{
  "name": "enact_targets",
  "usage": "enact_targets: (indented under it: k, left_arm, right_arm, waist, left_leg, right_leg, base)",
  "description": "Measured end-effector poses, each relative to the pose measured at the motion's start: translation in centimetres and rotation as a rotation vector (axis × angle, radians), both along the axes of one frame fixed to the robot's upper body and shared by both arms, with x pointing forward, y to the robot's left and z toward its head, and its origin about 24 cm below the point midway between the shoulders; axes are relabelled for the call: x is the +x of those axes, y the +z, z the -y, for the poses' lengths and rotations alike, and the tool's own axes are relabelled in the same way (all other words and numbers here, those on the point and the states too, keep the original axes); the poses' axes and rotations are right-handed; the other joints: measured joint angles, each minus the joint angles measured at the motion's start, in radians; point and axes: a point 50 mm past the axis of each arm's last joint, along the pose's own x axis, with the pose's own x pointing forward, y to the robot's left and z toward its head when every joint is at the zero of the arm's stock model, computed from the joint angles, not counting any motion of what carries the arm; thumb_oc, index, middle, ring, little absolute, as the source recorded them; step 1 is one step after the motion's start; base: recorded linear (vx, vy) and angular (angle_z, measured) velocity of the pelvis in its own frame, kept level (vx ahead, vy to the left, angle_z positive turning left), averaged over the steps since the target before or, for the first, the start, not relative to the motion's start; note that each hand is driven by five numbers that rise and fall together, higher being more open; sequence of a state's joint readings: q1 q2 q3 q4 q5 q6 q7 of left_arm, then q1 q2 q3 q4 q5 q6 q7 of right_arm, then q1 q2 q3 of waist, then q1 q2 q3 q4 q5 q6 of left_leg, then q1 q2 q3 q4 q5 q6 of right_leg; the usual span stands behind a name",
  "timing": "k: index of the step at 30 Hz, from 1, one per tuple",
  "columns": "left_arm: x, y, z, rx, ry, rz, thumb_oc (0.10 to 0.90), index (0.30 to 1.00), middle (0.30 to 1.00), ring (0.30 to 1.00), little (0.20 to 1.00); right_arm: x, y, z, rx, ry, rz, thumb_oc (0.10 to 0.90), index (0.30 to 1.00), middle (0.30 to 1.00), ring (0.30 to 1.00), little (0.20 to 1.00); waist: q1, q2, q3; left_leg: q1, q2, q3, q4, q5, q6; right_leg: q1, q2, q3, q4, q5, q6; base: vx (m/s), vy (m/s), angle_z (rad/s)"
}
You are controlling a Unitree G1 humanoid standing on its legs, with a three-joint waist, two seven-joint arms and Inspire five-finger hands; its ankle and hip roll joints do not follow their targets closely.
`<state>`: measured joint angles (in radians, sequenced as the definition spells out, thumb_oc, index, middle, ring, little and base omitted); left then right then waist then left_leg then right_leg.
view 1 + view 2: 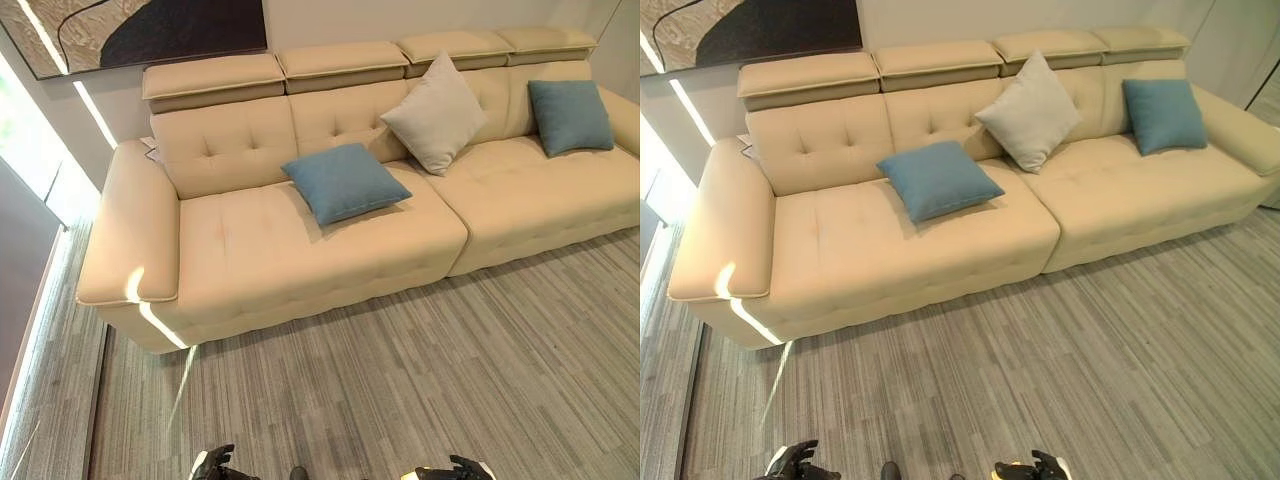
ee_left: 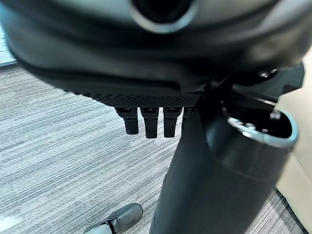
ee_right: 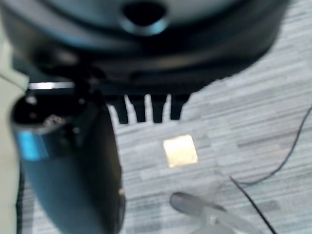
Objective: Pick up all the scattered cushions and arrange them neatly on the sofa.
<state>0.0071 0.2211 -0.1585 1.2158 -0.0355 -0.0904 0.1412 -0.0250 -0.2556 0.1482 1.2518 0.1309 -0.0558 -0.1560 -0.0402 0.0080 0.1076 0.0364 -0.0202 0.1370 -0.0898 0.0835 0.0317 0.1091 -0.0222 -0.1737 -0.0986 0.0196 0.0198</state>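
Both robot hands sit low at six o'clock: left robot hand [image 2: 146, 122] and right robot hand [image 3: 146, 108], fingers straight, empty, over grey floor [image 1: 450, 380]. Head views show the sofa [image 1: 300, 260] bearing blue cushion [image 1: 344, 181], cream cushion [image 1: 436, 112] and second blue cushion [image 1: 569, 116] at two o'clock.

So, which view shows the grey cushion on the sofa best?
The right eye view: the grey cushion sits near the middle there, leaning on the sofa backrest, whole outline visible. The left eye view shows it equally whole, further right. The wrist views show floor instead.
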Motion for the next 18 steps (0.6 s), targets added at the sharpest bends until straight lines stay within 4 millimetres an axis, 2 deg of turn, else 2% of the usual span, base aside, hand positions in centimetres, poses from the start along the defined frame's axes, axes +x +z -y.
enact_targets:
  k: [2,6,11,14,15,18]
  left_arm:
    - [0.0,-0.1,0.1,0.004,-0.025,-0.013,0.8,0.9,0.9,0.9,0.9]
    - [0.0,-0.1,0.6,0.0,-0.064,-0.019,0.8,0.9,0.9,0.9,0.9]
    - [0.8,0.0,0.8,0.002,-0.08,-0.003,0.8,0.9,0.9,0.9,0.9]
    - [2.8,0.5,0.9,0.008,-0.108,0.04,0.8,0.9,0.9,0.9,0.9]
    - [3.6,0.7,1.1,0.009,-0.131,0.055,0.8,0.9,0.9,0.9,0.9]
    - [4.3,1.0,1.2,0.011,-0.13,0.074,0.8,0.9,0.9,0.9,0.9]
  right_arm:
    - [-0.2,-0.1,-0.1,0.002,0.001,-0.004,0.8,0.9,0.9,0.9,0.9]
    - [-0.7,-0.2,0.0,0.001,-0.003,-0.02,0.8,0.9,0.9,0.9,0.9]
    - [-1.3,-0.3,0.1,-0.003,-0.01,-0.047,0.8,0.9,0.9,0.9,0.9]
    - [-0.3,-0.2,0.0,-0.003,-0.006,-0.027,0.8,0.9,0.9,0.9,0.9]
    - [0.1,0.0,0.1,-0.003,-0.006,-0.015,0.8,0.9,0.9,0.9,0.9]
    - [0.8,0.1,0.1,-0.004,-0.002,0.002,0.8,0.9,0.9,0.9,0.9]
  waist:
    - [-0.003,0.0,0.0]
    - [-0.004,0.0,0.0]
    - [-0.005,-0.01,0.007]
    - [-0.002,-0.028,0.043]
    - [-0.002,-0.04,0.067]
    - [-0.001,-0.049,0.093]
  left_leg:
    - [-0.001,0.003,-0.002,0.0,-0.007,-0.01]
    - [-0.008,0.011,-0.009,0.001,0.001,-0.02]
    - [-0.021,0.019,-0.02,0.009,0.006,-0.029]
    - [-0.091,0.024,-0.038,0.076,0.009,-0.055]
    - [-0.109,0.022,-0.036,0.112,0.016,-0.066]
    - [-0.157,0.021,-0.036,0.2,0.009,-0.098]
  right_leg:
    - [0.0,0.002,0.0,0.0,-0.009,0.005]
    - [-0.003,0.012,-0.005,0.001,-0.008,-0.015]
    - [-0.004,0.023,-0.012,0.007,-0.012,-0.022]
    - [-0.034,0.027,-0.02,0.007,-0.013,-0.037]
    - [-0.034,0.019,-0.024,0.006,-0.003,-0.052]
    - [-0.028,0.009,-0.025,0.004,-0.008,-0.07]
  base:
    - [0.03,-0.122,0.01]
    - [0.02,-0.091,0.03]
    - [-0.02,-0.076,0.09]
    - [-0.01,-0.056,0.18]
    - [0.03,-0.021,0.03]
    - [0.07,0.011,0.04]
